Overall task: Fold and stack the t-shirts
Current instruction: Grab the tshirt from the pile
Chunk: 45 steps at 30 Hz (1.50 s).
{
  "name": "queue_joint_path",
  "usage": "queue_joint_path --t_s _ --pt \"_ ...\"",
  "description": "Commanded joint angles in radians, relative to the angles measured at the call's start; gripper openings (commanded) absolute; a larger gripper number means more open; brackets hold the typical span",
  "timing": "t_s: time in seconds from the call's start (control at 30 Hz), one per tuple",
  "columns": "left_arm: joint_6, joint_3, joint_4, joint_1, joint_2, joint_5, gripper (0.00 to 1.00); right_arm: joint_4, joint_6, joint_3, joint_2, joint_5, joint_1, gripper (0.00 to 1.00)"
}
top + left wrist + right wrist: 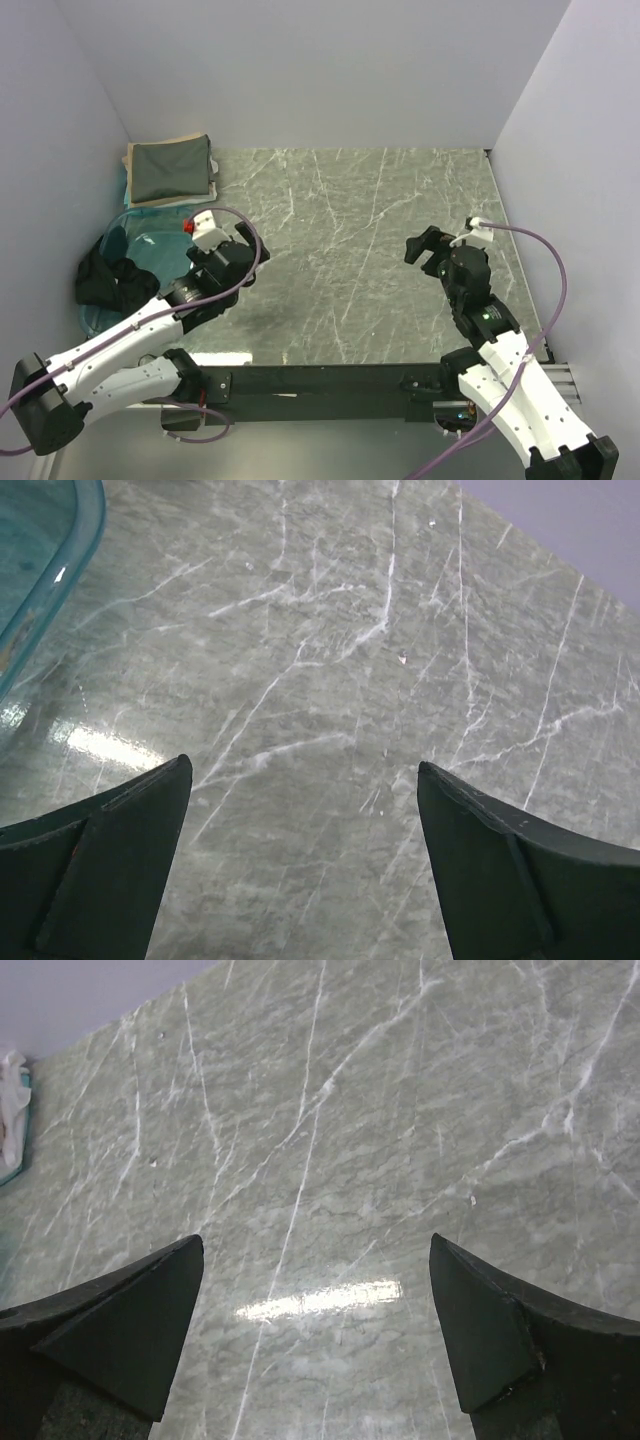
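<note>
Both grippers spread wide, nothing in either one.
My left gripper [305, 775] and right gripper [318, 1245] hang over the marble table [350, 250]. The black t-shirt [110, 280] is bunched in the blue tub [150, 248] just left of my left gripper. Further out past it, the folded grey-green t-shirt [168, 170] sits on the beige one [212, 180], well away from the right gripper.

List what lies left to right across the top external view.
black t-shirt → left hand → right hand. Left out: the blue tub and the folded stack, which overlap these sideways.
</note>
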Motion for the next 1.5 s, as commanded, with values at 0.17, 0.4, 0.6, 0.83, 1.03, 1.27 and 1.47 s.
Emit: queue_joint_path --t_s 0.17,0.4,0.6,0.83,1.03,1.27,1.47 --pt "-0.163 0.165 -0.204 -0.002 0.143 -0.138 0.99 0.109 -0.010 -0.048 -0.067 -0.039 -0.005 1.00" --pt "-0.297 0.386 -0.486 0.354 0.325 -0.055 0.99 0.090 0.005 -0.037 -0.021 -0.046 -0.003 1.00" --pt "-0.522 0.394 -0.664 0.626 0.341 -0.052 0.99 0.102 0.001 -0.034 0.019 -0.089 -0.003 1.00" --pt "-0.533 0.270 -0.628 0.911 0.347 0.011 0.99 0.100 0.001 -0.027 0.064 -0.106 -0.003 1.00" --pt "-0.432 0.204 -0.499 1.085 0.437 0.092 0.99 0.097 0.001 -0.031 0.064 -0.084 -0.005 1.00" --pt "-0.389 0.155 -0.424 1.160 0.482 0.120 0.99 0.091 -0.004 -0.022 0.039 -0.052 -0.003 1.00" --pt "-0.274 0.158 -0.329 1.228 0.606 0.233 0.99 0.131 -0.015 -0.045 0.031 -0.078 -0.005 1.00"
